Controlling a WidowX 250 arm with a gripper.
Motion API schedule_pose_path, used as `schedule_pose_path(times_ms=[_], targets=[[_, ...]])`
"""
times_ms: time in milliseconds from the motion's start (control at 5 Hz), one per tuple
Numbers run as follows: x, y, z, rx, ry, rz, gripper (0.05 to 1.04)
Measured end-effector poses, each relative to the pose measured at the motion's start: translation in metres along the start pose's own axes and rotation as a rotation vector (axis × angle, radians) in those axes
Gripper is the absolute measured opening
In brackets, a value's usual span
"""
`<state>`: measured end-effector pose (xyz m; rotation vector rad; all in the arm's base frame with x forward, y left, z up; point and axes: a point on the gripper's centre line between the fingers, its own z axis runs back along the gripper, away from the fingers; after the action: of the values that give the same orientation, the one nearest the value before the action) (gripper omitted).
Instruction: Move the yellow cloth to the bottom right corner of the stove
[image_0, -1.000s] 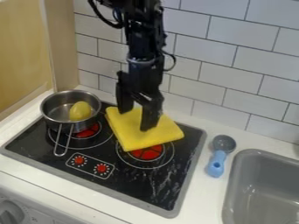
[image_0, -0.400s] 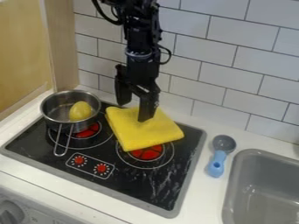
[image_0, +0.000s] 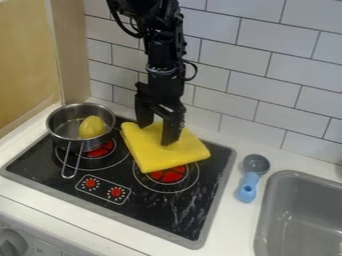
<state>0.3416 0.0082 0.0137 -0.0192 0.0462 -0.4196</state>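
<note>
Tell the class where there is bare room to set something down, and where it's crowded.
The stove's bottom right area is bare, between the red dials, yellow cloth and right edge. Below the blue scoop, bare counter separates stove and sink. The stove's rear is crowded with pot, cloth and gripper.

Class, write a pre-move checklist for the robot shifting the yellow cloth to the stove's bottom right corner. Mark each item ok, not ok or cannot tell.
1. Gripper above the yellow cloth: ok.
2. Fingers apart, ready to grasp: ok.
3. Fingertips touching the cloth: cannot tell.
4. Cloth at the bottom right corner of the stove: not ok, it lies towards the back, partly over a red burner.
5. Pot beside the cloth, not on it: ok.
</note>
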Motion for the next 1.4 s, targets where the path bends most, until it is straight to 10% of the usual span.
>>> schedule_pose_path(times_ms=[1400], targets=[[-0.035,-0.053,-0.016,-0.004,-0.016,0.065,0.999]])
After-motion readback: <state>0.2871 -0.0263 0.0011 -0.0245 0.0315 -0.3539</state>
